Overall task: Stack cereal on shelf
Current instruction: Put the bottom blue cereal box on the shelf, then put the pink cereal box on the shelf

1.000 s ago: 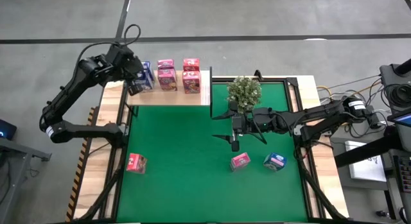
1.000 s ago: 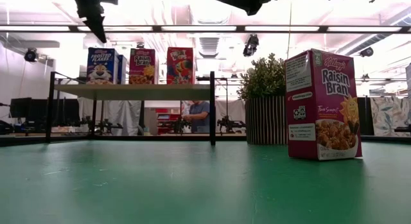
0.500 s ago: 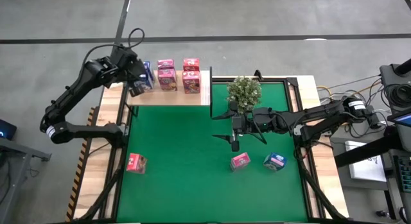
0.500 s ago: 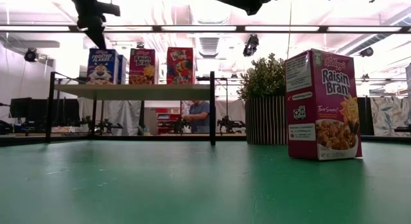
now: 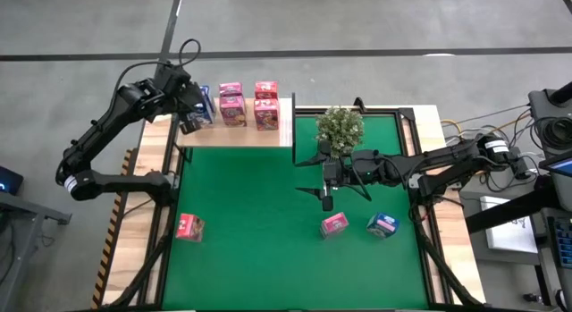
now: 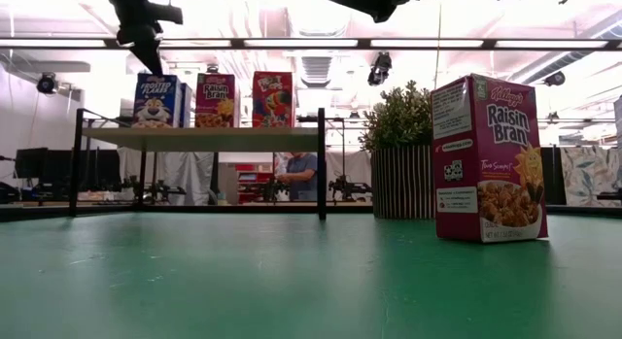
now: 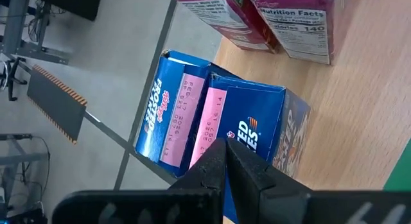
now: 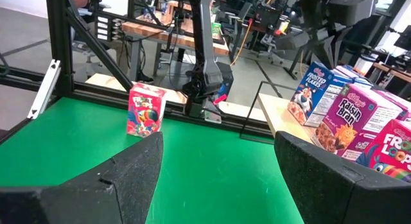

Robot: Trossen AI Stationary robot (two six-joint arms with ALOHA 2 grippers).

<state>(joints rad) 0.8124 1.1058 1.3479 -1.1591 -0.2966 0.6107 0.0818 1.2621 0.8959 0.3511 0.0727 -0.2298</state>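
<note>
Blue and pink cereal boxes (image 5: 234, 104) stand on the shelf (image 5: 234, 133). Left gripper (image 7: 226, 161) hovers over the blue pair, fingers pressed together; right gripper (image 5: 327, 198) spread wide above the mat (image 5: 259, 231), holding nothing.

A bright green mat (image 5: 259, 214) covers the table, whose pale wood edges (image 5: 147, 205) show at both sides. The shelf (image 5: 237, 133) is light wood with black uprights. On it stand blue cereal boxes (image 7: 218, 131) (pink strips along their top flaps) and magenta ones (image 5: 231, 104). The plant's pot (image 6: 400, 182) is striped dark and pale.
</note>
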